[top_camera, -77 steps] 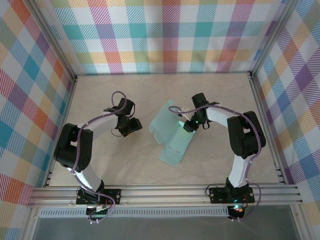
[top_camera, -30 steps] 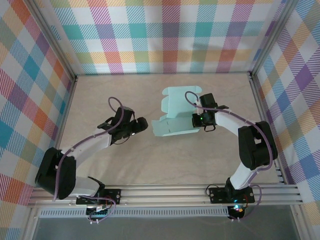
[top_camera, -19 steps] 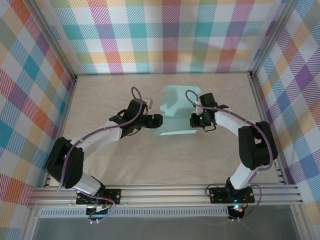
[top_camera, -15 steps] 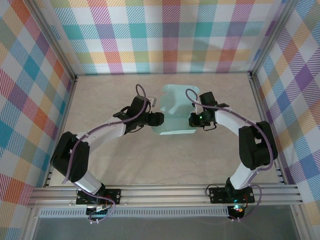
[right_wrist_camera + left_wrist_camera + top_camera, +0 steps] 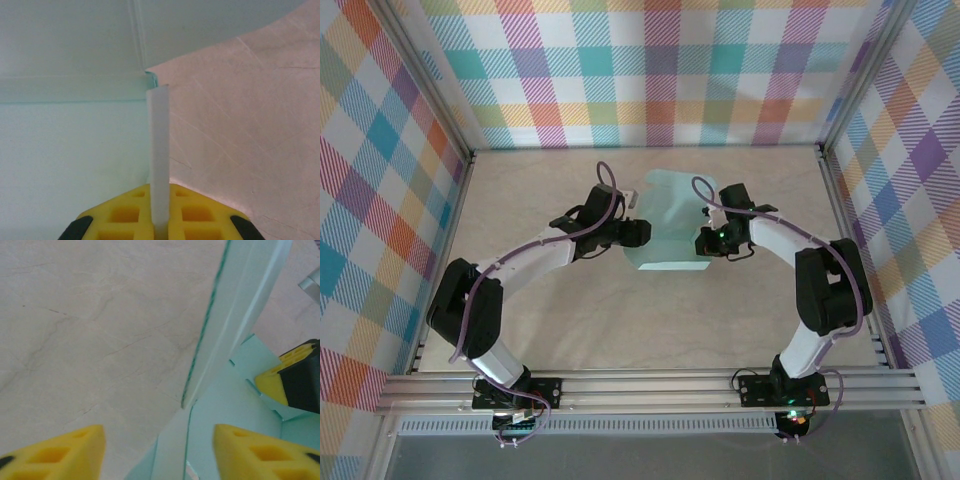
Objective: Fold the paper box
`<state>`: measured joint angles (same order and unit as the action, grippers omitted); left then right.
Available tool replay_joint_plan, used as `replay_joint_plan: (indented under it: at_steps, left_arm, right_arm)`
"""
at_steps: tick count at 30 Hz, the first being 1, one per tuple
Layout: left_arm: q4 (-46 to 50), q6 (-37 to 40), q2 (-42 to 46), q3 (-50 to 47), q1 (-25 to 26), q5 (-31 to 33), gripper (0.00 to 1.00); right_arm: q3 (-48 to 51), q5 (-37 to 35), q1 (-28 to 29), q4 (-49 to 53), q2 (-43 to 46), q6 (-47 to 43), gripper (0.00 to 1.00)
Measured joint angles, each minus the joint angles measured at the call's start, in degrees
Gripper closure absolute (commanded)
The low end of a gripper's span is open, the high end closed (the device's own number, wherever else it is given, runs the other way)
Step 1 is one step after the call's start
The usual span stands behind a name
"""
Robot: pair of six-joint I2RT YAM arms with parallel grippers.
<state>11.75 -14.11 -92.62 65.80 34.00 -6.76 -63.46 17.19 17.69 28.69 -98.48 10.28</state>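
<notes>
- The right claw (image 5: 707, 241) pins the right edge of the paper box (image 5: 670, 225). Its jaws are closed to a sliver on a thin flap, and its wrist view shows the pale strip of card running straight down into the yellow pads (image 5: 125, 215).
- That hold looks like an anchor, fixing the light card to the bench (image 5: 540, 190) so it cannot skid while the opposite side is worked.
- The left claw (image 5: 636, 232) stands at the box's left edge with its jaws parted and nothing gripped. Its two yellow fingers (image 5: 55, 452) straddle a raised panel seen edge-on, and neither finger visibly touches it.
- The box lies on the bench around the middle, a little toward the far wall, directly between the two claws and touching the right one.
- It appears only partly formed. A flat base rests on the bench, one side panel rises at a lean, and cut tabs show loose near the right claw's pad in the left wrist view.
- Relative to the left claw, the raised panel's lower end sits inside the gap, closer to the finger on the right of that view. The base sheet runs on beneath and beyond the fingertips.
- The straddling position suggests the left claw is lined up to close on that panel or nudge it upright. With card this thin, a misjudged squeeze could crease it off the fold line.
</notes>
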Motion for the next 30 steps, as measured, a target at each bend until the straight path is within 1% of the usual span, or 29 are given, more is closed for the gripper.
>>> replay_joint_plan:
  at_steps: [4,6,9,11,17,22,26,30]
  left_arm:
    - [2.1,0.5,3.3,0.0,0.0,1.7,0.28]
    - [3.6,0.9,4.9,0.7,0.0,1.9,0.28]
    - [5.6,0.7,5.6,2.8,0.4,1.9,0.35]
    - [6.5,-0.2,5.5,4.0,0.9,1.7,0.37]
    - [9.0,-3.1,2.8,6.5,3.8,2.0,0.39]
    - [10.8,-4.7,0.6,6.4,4.2,3.5,0.4]
    - [10.7,-5.7,0.5,6.4,4.2,3.8,0.45]
    - [10.2,-8.0,0.3,6.4,4.2,2.3,0.49]
  right_arm:
    - [-0.1,-0.6,0.0,1.0,-0.2,0.0,1.0]
    - [-0.1,-1.1,0.0,1.3,-0.2,0.0,1.0]
    - [-0.3,-1.4,0.0,1.5,-0.3,0.0,1.0]
    - [-0.5,-1.5,0.0,1.6,-0.5,0.0,1.0]
    - [-0.7,-1.5,0.0,2.1,-0.5,0.0,1.0]
    - [-0.8,-1.5,0.0,2.4,-0.5,0.0,1.0]
    - [-0.8,-1.5,0.0,2.4,-0.5,0.0,1.0]
    - [-0.9,-1.5,0.0,2.3,-0.5,0.1,1.0]
